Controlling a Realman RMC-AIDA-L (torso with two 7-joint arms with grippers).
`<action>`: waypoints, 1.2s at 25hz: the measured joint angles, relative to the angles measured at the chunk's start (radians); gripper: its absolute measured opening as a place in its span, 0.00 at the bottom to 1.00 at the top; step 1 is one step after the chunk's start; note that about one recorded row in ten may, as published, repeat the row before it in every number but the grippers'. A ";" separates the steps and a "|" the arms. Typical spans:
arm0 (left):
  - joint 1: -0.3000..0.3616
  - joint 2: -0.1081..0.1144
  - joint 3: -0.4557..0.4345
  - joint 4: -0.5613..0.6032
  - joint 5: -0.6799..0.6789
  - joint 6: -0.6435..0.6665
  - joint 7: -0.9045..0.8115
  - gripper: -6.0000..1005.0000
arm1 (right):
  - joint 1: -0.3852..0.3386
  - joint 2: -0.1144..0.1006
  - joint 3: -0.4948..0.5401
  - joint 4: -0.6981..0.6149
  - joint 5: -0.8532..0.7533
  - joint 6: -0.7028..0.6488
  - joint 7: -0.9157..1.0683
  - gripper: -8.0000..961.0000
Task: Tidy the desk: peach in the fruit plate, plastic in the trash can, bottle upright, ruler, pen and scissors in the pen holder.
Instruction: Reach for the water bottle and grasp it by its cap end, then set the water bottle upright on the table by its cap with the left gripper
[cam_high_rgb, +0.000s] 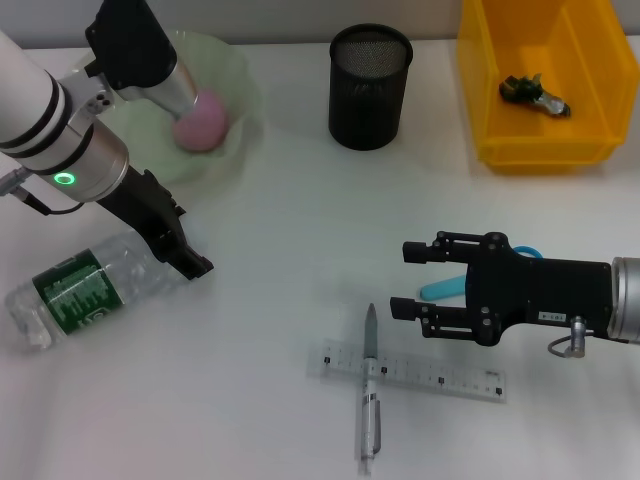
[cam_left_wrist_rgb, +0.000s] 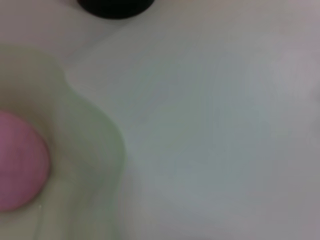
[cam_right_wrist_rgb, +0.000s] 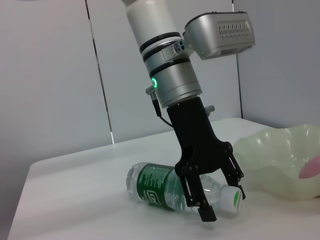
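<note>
The clear bottle (cam_high_rgb: 75, 297) with a green label lies on its side at the front left. My left gripper (cam_high_rgb: 190, 262) is down at its neck; in the right wrist view the left gripper (cam_right_wrist_rgb: 217, 192) stands open, its fingers on either side of the bottle (cam_right_wrist_rgb: 160, 190) near the white cap. The pink peach (cam_high_rgb: 200, 125) sits in the pale green fruit plate (cam_high_rgb: 235, 75). My right gripper (cam_high_rgb: 408, 280) is open, low over the blue-handled scissors (cam_high_rgb: 440, 290). A pen (cam_high_rgb: 370, 395) lies across the clear ruler (cam_high_rgb: 440, 378). The black mesh pen holder (cam_high_rgb: 370, 85) stands at the back.
A yellow bin (cam_high_rgb: 500, 150) at the back right holds a dark crumpled piece of plastic (cam_high_rgb: 535, 92). The left wrist view shows the peach (cam_left_wrist_rgb: 20, 162), the plate rim (cam_left_wrist_rgb: 100, 145) and the pen holder's base (cam_left_wrist_rgb: 115, 6). White table lies between the bottle and the ruler.
</note>
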 joint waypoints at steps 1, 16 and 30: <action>0.001 0.000 0.005 0.000 0.001 -0.006 0.000 0.67 | 0.000 0.000 0.000 0.000 0.000 0.000 0.000 0.71; 0.009 0.003 0.033 0.010 0.005 -0.033 0.003 0.52 | 0.002 -0.001 0.000 0.000 0.000 0.000 0.000 0.71; 0.008 0.005 0.010 0.035 -0.044 0.002 0.031 0.45 | 0.003 -0.002 0.000 0.000 0.000 0.000 0.000 0.71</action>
